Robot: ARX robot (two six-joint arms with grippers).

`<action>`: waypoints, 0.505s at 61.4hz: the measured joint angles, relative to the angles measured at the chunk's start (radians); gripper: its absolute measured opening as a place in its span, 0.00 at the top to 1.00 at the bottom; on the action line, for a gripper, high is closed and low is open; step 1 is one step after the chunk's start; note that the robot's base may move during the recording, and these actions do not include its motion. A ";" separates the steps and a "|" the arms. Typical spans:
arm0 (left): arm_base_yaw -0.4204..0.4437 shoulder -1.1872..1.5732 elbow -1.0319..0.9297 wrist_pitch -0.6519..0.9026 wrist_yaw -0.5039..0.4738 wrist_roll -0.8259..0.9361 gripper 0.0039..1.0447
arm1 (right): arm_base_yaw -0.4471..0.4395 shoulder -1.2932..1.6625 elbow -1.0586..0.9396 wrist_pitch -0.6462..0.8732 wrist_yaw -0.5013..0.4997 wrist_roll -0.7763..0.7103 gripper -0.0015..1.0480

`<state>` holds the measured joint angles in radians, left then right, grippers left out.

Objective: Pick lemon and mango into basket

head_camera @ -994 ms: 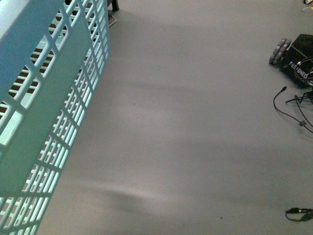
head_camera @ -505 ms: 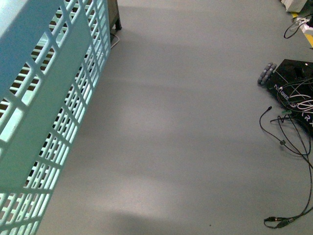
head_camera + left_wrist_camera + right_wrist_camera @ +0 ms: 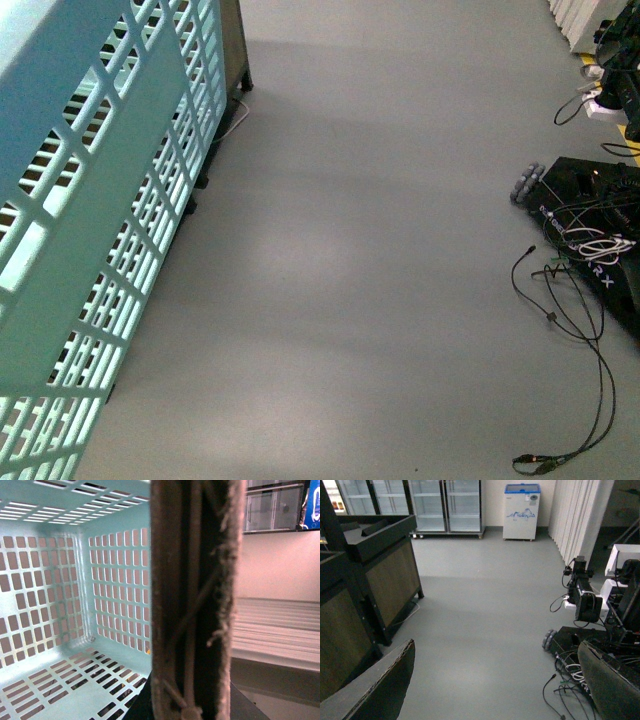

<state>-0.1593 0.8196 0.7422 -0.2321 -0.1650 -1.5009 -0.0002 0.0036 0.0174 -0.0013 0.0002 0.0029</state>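
The light turquoise basket [image 3: 90, 230] fills the left of the front view, lifted and tilted, its slotted wall facing me. In the left wrist view I look into its slotted floor and walls [image 3: 65, 610], and nothing shows inside. Its brown-grey handle [image 3: 195, 595] runs straight through the left gripper [image 3: 187, 707], which is shut on it. The right gripper [image 3: 495, 690] is open over bare floor, with one dark finger [image 3: 380, 690] at each side of the right wrist view. The lemon and the mango are out of view.
Grey floor [image 3: 370, 260] spreads ahead. A black wheeled robot base [image 3: 590, 220] with loose cables [image 3: 570, 330] sits at the right. A dark wooden stand [image 3: 375, 570] is on the left, glass-door fridges [image 3: 445, 505] and a small white freezer [image 3: 521, 505] far back.
The view has swung or advanced: the black base and cables have slid left and down in the front view, and a stand's leg shows behind the basket. The basket stays at the left.
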 joint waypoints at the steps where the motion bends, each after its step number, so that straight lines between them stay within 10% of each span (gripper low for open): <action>1: 0.000 0.000 0.000 0.000 0.000 0.000 0.95 | 0.000 0.000 0.000 0.000 0.000 0.000 0.08; 31: 0.000 0.000 0.002 0.000 0.000 0.000 0.95 | 0.000 0.000 0.000 0.000 0.000 0.000 0.08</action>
<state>-0.1593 0.8192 0.7441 -0.2321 -0.1650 -1.5009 -0.0002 0.0040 0.0174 -0.0010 0.0006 0.0029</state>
